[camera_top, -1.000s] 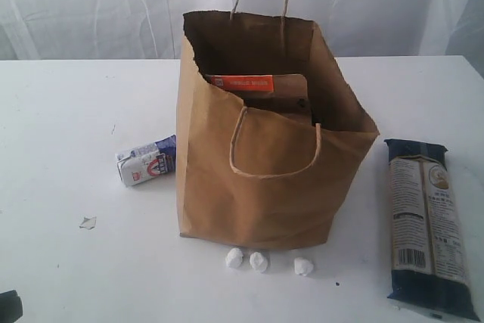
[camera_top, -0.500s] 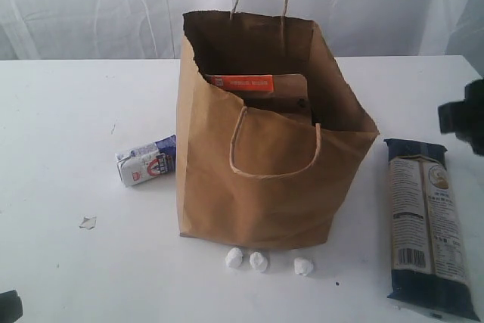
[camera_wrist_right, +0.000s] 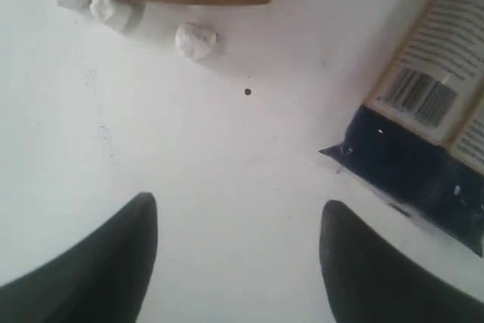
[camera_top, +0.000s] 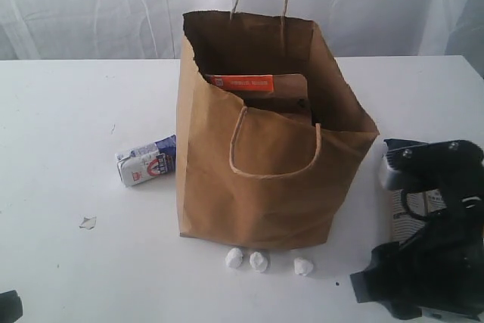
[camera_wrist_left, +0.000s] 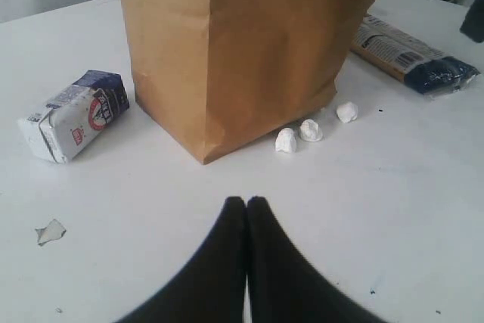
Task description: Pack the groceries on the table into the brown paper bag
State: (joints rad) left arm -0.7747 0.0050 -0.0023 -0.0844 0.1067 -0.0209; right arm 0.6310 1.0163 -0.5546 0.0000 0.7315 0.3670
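Swinging in from the right, the right gripper (camera_wrist_right: pixel 238 262) is hovering low just beside the long dark-blue packet (camera_wrist_right: pixel 412 149), jaws wide apart and empty. A brown pouch (camera_top: pixel 257 85) is showing inside the brown paper bag (camera_top: pixel 257 187). The packet and the small white-blue carton (camera_top: pixel 146 161) are lying on the table (camera_top: pixel 60 111), waiting. The left gripper (camera_wrist_left: pixel 246 209) is idling, pinched together.

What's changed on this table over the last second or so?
The right gripper came in from the right side and now hangs, jaws open and empty, by the near end of the long dark-blue packet; its arm hides most of the packet in the exterior view. Nothing was grasped or released. The brown paper bag, small white-blue carton, packet and white lumps stayed put; the left gripper stays shut.
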